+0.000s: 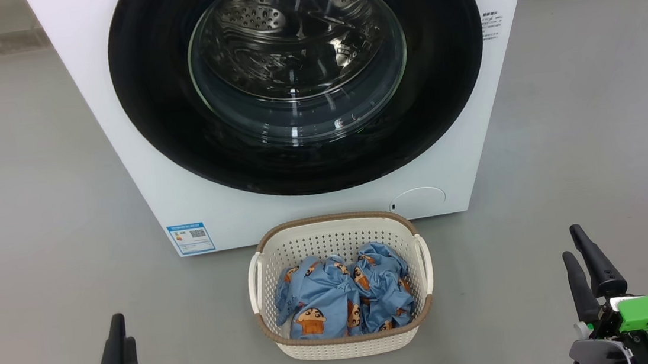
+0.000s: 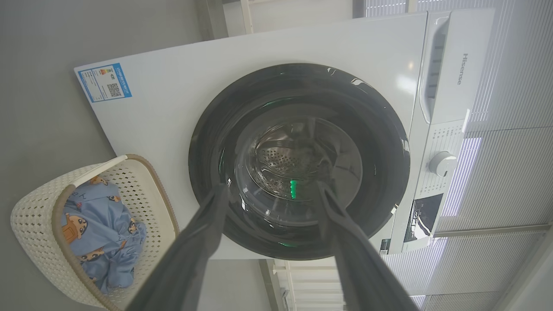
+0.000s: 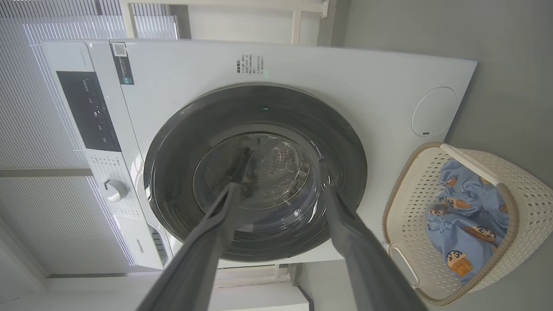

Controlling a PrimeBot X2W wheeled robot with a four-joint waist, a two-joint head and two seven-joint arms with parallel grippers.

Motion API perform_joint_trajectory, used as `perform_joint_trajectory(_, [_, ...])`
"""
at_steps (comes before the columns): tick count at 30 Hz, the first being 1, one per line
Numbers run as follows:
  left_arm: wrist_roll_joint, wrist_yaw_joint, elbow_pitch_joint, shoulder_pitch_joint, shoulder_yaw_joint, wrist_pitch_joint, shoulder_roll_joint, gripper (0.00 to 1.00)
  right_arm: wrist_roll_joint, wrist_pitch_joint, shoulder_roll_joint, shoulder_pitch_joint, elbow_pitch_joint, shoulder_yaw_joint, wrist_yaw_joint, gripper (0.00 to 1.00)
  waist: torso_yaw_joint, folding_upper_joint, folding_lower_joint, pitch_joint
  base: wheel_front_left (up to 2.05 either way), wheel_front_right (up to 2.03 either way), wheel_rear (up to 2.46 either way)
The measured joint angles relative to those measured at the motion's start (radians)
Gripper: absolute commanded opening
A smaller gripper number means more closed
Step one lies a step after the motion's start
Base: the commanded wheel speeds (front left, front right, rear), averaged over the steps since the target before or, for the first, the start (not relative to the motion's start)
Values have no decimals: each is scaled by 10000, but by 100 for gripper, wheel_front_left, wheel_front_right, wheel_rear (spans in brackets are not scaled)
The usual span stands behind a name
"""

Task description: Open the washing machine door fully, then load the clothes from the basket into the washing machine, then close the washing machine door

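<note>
**A:** Head view first: where do things stand?

**B:** The washing machine sits on the grey floor, and the washing machine door is shut flat against its front. The basket stands just before it, below the door, with the clothes bunched inside. The left hand and right hand hang low at either side, well apart from everything.

**A:** And the left wrist view?

**B:** Its fingers stand wide with nothing between them, aimed at the glass bowl.

**A:** The right wrist view?

**B:** Much the same: spread wide, empty, facing the door, with the basket off to one side.

**A:** What could go wrong from here?

**B:** Probably the opening itself. No handle shows on the glossy black rim, so a finger may slip off instead of catching the edge, and the hinge side cannot be told. A door only half open would narrow the mouth. A garment could then snag, drop to the floor, or trail over the opening's edge and block the closing. A low reach might also knock the light basket aside.
</note>
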Motion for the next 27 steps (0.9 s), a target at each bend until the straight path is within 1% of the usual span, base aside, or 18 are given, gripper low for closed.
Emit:
perform_joint_trajectory(9, [476, 0, -171, -12, -336, -364, 150, 100, -926, -286, -17, -188, -209, 104, 0, 100, 10, 0, 0, -5, 0, 0, 0])
perform_joint_trajectory(13, [811, 0, -188, -49, -508, -554, 334, 100, -1386, -412, -33, -194, -293, 261, 0, 100, 10, 0, -1, -2, 0, 0, 0])
perform_joint_trajectory(22, [1630, -2, -240, -214, -836, -878, 479, 100, -2989, -665, -90, -213, -546, 539, 0, 100, 6, 0, 0, 0, 0, 0, 0])
perform_joint_trajectory(27, [2336, -2, -251, -231, -880, -1014, 656, 100, -3814, -798, -102, -234, -652, 694, 0, 100, 2, 0, -1, -8, 0, 0, 0])
